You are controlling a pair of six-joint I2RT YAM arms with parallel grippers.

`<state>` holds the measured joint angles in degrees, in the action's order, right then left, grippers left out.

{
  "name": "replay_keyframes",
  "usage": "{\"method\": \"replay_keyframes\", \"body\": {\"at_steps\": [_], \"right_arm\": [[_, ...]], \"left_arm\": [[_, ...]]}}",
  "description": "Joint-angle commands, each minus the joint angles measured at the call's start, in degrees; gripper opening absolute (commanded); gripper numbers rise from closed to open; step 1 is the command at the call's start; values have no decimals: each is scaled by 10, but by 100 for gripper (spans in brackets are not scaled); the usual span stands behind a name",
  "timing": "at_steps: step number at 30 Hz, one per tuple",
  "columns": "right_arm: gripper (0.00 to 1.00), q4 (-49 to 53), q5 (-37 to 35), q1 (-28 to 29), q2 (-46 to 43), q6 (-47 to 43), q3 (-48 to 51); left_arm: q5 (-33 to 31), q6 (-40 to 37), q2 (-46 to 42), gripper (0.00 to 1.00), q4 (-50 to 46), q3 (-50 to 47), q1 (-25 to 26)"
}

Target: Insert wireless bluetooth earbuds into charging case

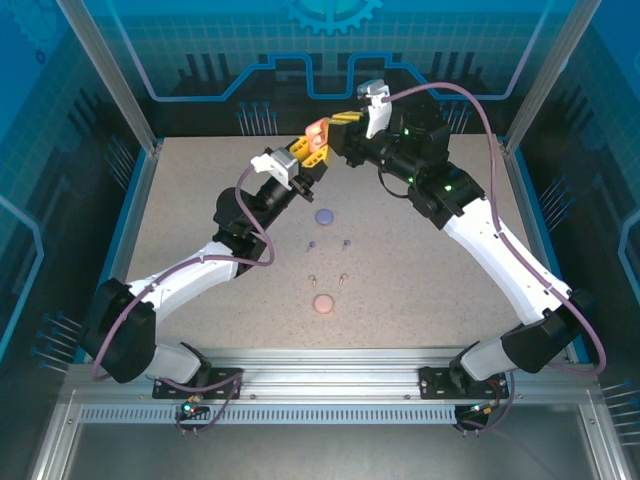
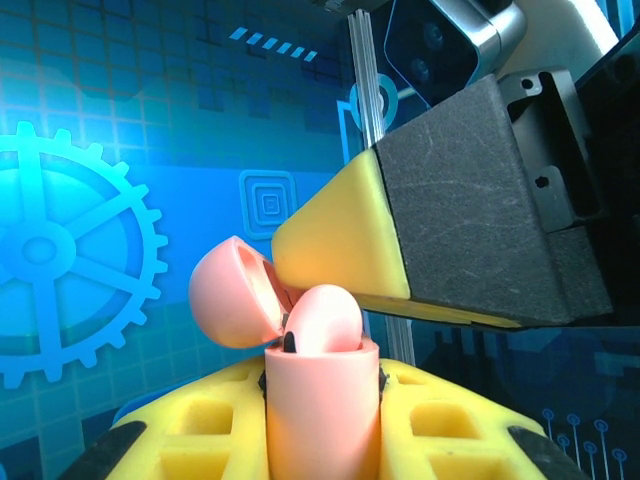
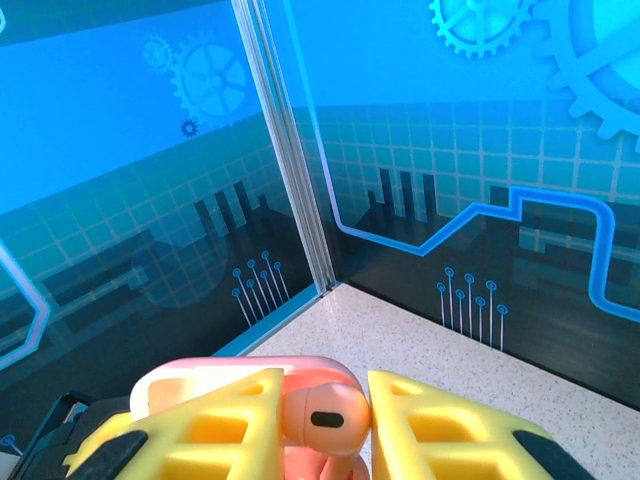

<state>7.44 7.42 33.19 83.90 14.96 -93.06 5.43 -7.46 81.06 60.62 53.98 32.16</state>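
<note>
Left end effector (image 2: pixel 320 445), yellow fingers (image 2: pixel 180 435) closed about the body of the salmon charging case (image 2: pixel 320 410), held upright and aloft above the far part of the worktop (image 1: pixel 420 280); lid (image 2: pixel 228 292) hinged open to one side; right end effector (image 3: pixel 322 440), fingers part open at one salmon earbud (image 3: pixel 322 418), its head at the case mouth, stem apparently partly down the well; step in hand, by judgement: seating this bud; next move calls for a short straight push along the well, no tilt lest the stem jam; whether its mate sits inside cannot be told; lying on the worktop, well apart from both end effectors: purple case (image 1: pixel 324 215), two purple earbuds (image 1: pixel 311 244), two pink earbuds (image 1: pixel 312 280), pink case (image 1: pixel 323 304), all awaiting their turn.
</note>
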Motion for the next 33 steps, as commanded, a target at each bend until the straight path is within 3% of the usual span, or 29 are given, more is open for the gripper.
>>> {"method": "replay_keyframes", "body": {"at_steps": [1, 18, 26, 33], "right_arm": [[25, -9, 11, -6, -9, -20, 19], [26, -6, 21, -1, -26, -69, 55], [35, -4, 23, 2, -26, -70, 54], [36, -2, 17, 4, -31, -71, 57]], "left_arm": [[10, 1, 3, 0, 24, 26, 6], [8, -4, 5, 0, 26, 30, 5], [9, -4, 6, 0, 27, 31, 6], [7, -4, 7, 0, 27, 32, 6]]}}
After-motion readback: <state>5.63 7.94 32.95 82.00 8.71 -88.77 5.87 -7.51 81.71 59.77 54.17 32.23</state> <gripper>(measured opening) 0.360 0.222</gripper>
